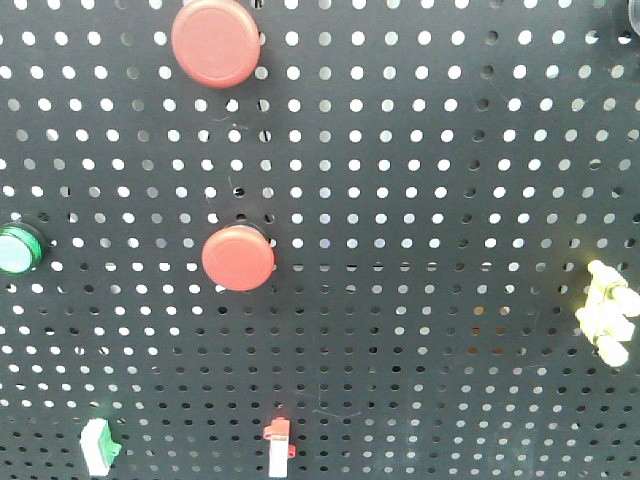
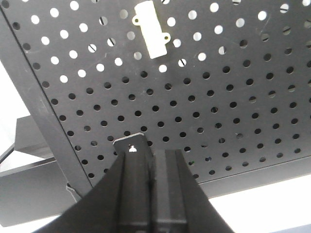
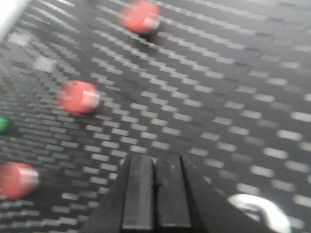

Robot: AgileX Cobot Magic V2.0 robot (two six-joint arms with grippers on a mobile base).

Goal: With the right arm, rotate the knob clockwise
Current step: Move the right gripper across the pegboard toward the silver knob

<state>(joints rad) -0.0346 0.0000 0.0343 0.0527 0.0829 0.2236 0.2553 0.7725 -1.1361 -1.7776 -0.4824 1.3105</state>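
Observation:
No knob shows clearly. In the blurred right wrist view, a pale round shape (image 3: 257, 212) on the black pegboard (image 3: 233, 73) sits just right of my right gripper (image 3: 154, 158); I cannot tell what it is. The right gripper is shut and empty, close to the board. My left gripper (image 2: 154, 154) is shut and empty, pointing at the lower part of the pegboard (image 2: 218, 97) below a white switch block (image 2: 151, 30). Neither gripper shows in the front view, where a dark round part (image 1: 633, 12) is cut off at the top right corner.
On the pegboard (image 1: 420, 150) in the front view are a large red button (image 1: 215, 42), a smaller red button (image 1: 238, 258), a green button (image 1: 18, 250), a pale yellow pronged part (image 1: 610, 312), a white-green switch (image 1: 100, 445) and a red-white switch (image 1: 279, 445). Red buttons (image 3: 77, 97) show blurred in the right wrist view.

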